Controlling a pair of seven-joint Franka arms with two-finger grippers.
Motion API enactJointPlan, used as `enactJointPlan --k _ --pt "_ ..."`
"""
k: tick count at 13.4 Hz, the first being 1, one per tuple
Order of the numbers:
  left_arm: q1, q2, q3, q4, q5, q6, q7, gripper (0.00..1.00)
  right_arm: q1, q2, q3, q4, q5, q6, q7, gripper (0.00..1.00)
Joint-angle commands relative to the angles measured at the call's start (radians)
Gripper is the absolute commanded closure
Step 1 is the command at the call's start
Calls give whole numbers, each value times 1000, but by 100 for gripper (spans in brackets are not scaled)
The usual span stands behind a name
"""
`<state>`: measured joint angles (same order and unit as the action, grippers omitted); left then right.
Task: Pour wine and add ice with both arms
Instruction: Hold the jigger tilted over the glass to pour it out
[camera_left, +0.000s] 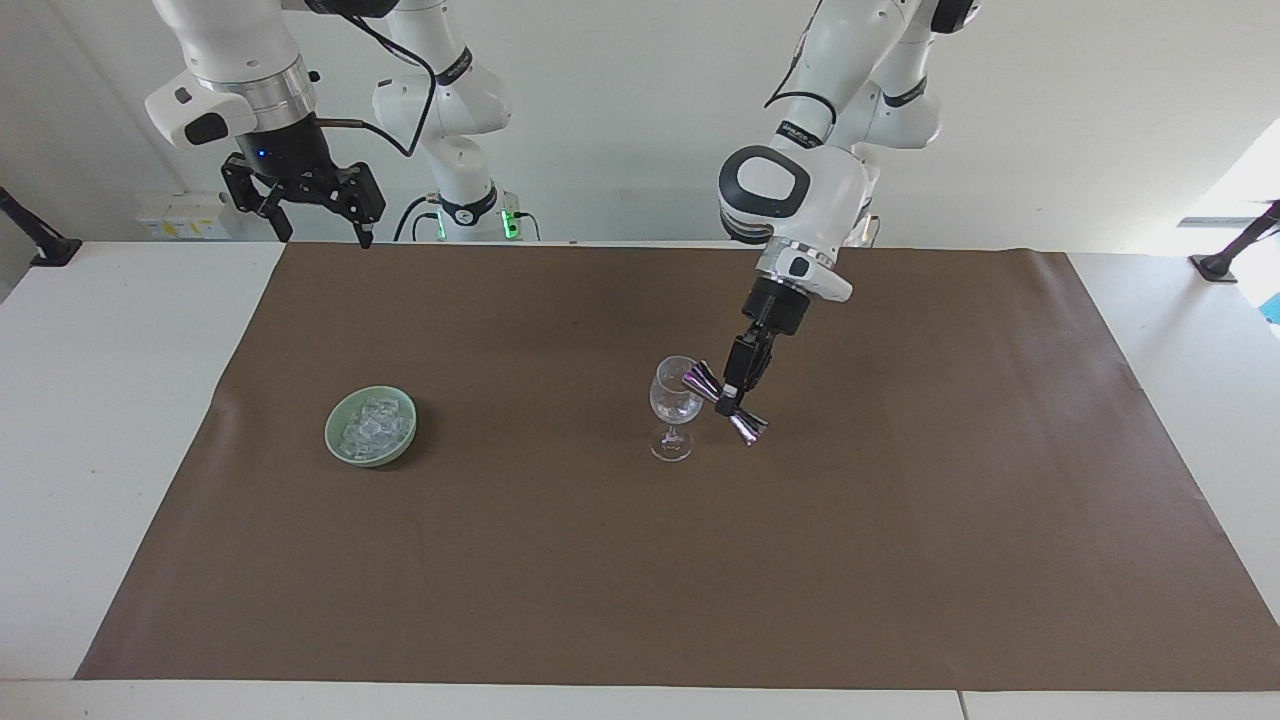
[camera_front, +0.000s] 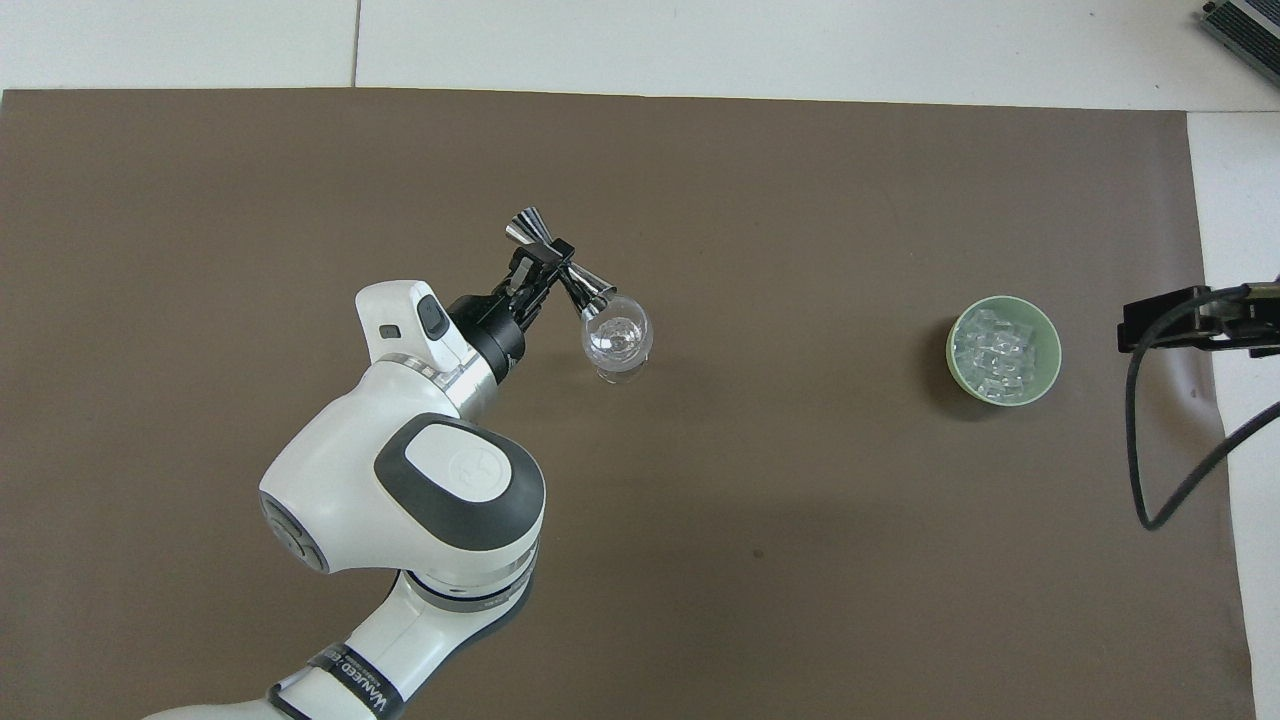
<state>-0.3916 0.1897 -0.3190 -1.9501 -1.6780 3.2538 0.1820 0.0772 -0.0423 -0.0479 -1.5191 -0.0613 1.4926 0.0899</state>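
A clear stemmed wine glass (camera_left: 675, 405) (camera_front: 617, 340) stands upright near the middle of the brown mat. My left gripper (camera_left: 733, 395) (camera_front: 553, 262) is shut on the waist of a shiny double-cone jigger (camera_left: 727, 404) (camera_front: 560, 263). The jigger is tilted, one cup resting at the glass's rim. No wine shows in the frames. The ice (camera_left: 368, 425) (camera_front: 1003, 352) lies heaped in a pale green bowl (camera_left: 335, 440) (camera_front: 953, 350) toward the right arm's end of the table. My right gripper (camera_left: 318, 225) hangs open, high over the mat's right edge, and waits.
A brown mat (camera_left: 640, 560) (camera_front: 300, 150) covers most of the white table (camera_left: 100, 400). A black cable (camera_front: 1150, 480) hangs from the right arm at the edge of the overhead view. Black clamp mounts (camera_left: 35, 240) sit at the table's two ends.
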Motion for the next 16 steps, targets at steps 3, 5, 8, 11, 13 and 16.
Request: enactJointPlan --k 3,5,8,11,13,16 --pt "-10 10 6 20 46 20 14 100 0 -16 -6 -15 18 -5 -15 0" --pt "-10 10 6 22 47 20 30 100 0 -16 -4 -15 18 -5 -15 0" --pt "-9 10 8 25 47 20 43 100 0 -16 -6 -15 18 -5 -15 0" --pt "-10 11 9 31 47 24 50 100 0 -16 -6 -15 18 -5 -15 0" --pt "-10 11 9 33 58 24 57 100 0 -16 -6 -15 18 -5 -15 0" --pt "-13 13 9 31 58 41 60 100 0 -16 -4 -15 18 -5 -15 0"
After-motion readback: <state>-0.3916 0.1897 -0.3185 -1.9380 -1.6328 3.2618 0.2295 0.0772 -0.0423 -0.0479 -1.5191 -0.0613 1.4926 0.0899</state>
